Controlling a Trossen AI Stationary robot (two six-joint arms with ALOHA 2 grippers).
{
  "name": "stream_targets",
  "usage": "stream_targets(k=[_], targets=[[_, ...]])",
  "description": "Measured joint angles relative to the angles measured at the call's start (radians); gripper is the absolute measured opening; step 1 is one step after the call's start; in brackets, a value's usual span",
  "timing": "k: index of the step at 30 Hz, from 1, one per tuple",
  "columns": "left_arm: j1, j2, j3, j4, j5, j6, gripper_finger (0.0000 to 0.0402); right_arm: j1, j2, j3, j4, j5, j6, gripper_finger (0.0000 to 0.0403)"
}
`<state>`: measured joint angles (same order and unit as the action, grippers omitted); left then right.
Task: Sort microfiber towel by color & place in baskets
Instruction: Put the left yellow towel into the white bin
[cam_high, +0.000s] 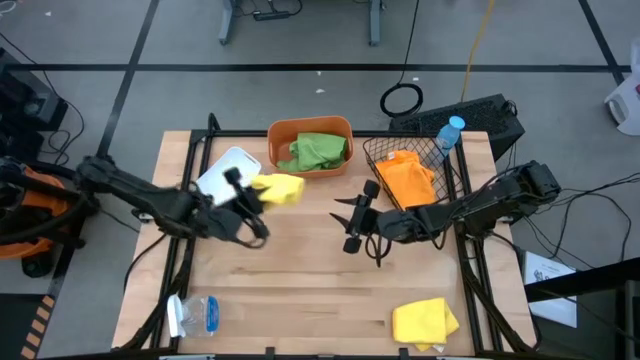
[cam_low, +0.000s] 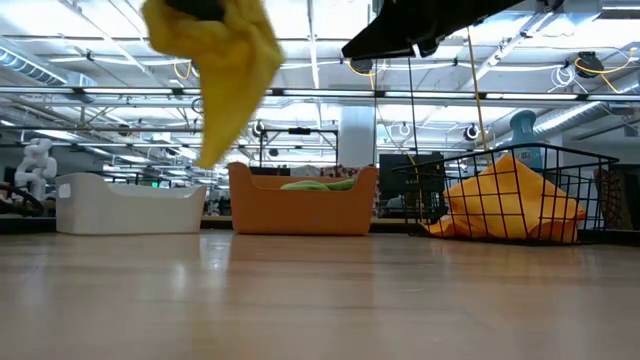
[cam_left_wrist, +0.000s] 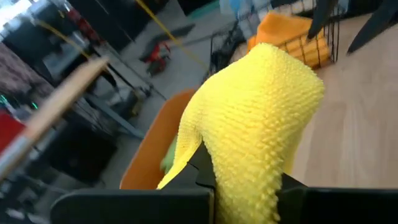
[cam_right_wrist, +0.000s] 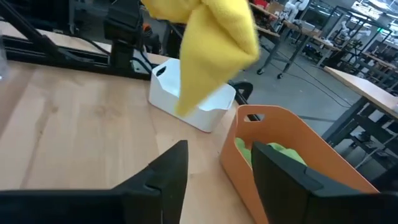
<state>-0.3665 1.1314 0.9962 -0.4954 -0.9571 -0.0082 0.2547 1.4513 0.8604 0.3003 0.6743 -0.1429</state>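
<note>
Yellow towel (cam_high: 279, 188) dangles from my clenched left gripper (cam_high: 247, 196), up off the table beside the white tub (cam_high: 226, 170); only overhead shows a second yellow towel (cam_high: 424, 321) near the front edge, my right gripper (cam_high: 352, 221) parted, empty

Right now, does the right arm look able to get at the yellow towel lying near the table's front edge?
Probably yes. The right gripper hangs open and empty over mid-table, and the yellow towel lies by itself on bare wood on that arm's side. The left gripper, shut on another yellow cloth, is far off.
</note>
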Motion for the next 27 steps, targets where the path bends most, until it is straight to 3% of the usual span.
stream_targets(k=[6, 13, 20, 27], targets=[[0.028, -0.186, 0.04, -0.387, 0.094, -0.223, 0.0018, -0.022, 0.0, 0.0, 0.001, 0.0, -0.004, 0.0168], [0.068, -0.251, 0.136, -0.833, 0.147, -0.46, 0.0018, -0.045, 0.0, 0.0, 0.001, 0.0, -0.003, 0.0169], [0.166, -0.24, 0.131, -0.898, 0.197, -0.483, 0.0018, -0.046, 0.0, 0.0, -0.003, 0.003, -0.003, 0.0169], [0.258, -0.205, 0.039, -0.9, 0.228, -0.502, 0.0018, -0.046, 0.0, 0.0, -0.059, 0.004, 0.047, 0.0169]])
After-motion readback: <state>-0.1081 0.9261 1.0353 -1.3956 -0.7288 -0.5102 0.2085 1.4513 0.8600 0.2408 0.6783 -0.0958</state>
